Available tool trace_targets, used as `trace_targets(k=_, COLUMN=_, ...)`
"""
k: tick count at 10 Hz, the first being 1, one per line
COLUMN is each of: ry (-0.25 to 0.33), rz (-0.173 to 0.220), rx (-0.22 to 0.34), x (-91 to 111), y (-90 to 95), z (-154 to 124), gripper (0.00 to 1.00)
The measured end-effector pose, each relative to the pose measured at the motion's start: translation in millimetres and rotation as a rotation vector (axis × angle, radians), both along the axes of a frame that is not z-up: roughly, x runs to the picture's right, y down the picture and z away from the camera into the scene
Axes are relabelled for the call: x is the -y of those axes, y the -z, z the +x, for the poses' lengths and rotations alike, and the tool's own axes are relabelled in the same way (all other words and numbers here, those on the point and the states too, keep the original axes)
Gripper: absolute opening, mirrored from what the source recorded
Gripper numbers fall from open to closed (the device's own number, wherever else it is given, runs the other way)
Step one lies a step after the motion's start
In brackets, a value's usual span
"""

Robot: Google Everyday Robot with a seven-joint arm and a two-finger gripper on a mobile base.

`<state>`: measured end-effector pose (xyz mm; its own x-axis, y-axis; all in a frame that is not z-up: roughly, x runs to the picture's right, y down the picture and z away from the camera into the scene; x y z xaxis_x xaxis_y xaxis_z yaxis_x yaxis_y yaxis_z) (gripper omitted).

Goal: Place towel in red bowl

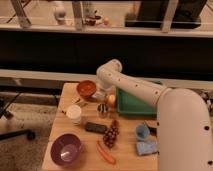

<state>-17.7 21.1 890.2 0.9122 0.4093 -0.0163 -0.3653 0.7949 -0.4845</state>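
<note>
The red bowl stands at the table's back left. My white arm reaches in from the right, bends at its elbow above the bowl, and comes down just to the right of the bowl. My gripper is at the bowl's right rim, low over the table. A pale patch at the gripper's tip may be the towel; I cannot tell whether it is held.
A green tray lies right of the gripper, with an orange fruit and a small can beside it. A white cup, dark flat object, grapes, carrot, purple bowl, blue cup and blue sponge stand nearer.
</note>
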Motion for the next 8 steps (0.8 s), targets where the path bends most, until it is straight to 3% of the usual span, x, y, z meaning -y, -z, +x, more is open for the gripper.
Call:
trace_targets(k=5, ry=0.004, rz=0.055, rx=0.026, x=26.7, y=44.4, z=-4.2, gripper=0.16)
trace_targets(k=8, ry=0.023, rz=0.073, rx=0.045, x=28.8, y=60.6, z=-19.0, gripper=0.16)
